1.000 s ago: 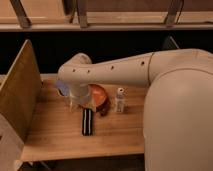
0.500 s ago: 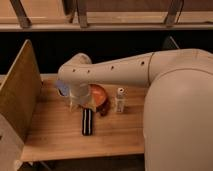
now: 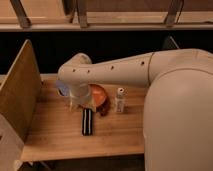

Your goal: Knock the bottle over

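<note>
Pale wood is forming the surface (image 3: pixel 55 136), with a tall wooden panel (image 3: pixel 20 92) standing along its left edge and a dark gap and rails running behind it. Across the scene the white arm (image 3: pixel 117 70) is reaching from the right, bending at a rounded joint and turning downward over the middle of the surface. Below that joint the tool (image 3: pixel 87 122) is showing as a pale, see-through shape pointing down, well above the wood; whether it is apart or together cannot be told.

The bottle (image 3: pixel 120 101) is standing upright to the right of the tool and apart from it, its white cap on top, close to the front of the arm's big white body. Between the bottle and the arm's lower segment the orange bowl (image 3: pixel 98 94) is sitting, partly hidden by the arm. At the arm's left side a grey-blue cup (image 3: pixel 62 90) is peeking out.
</note>
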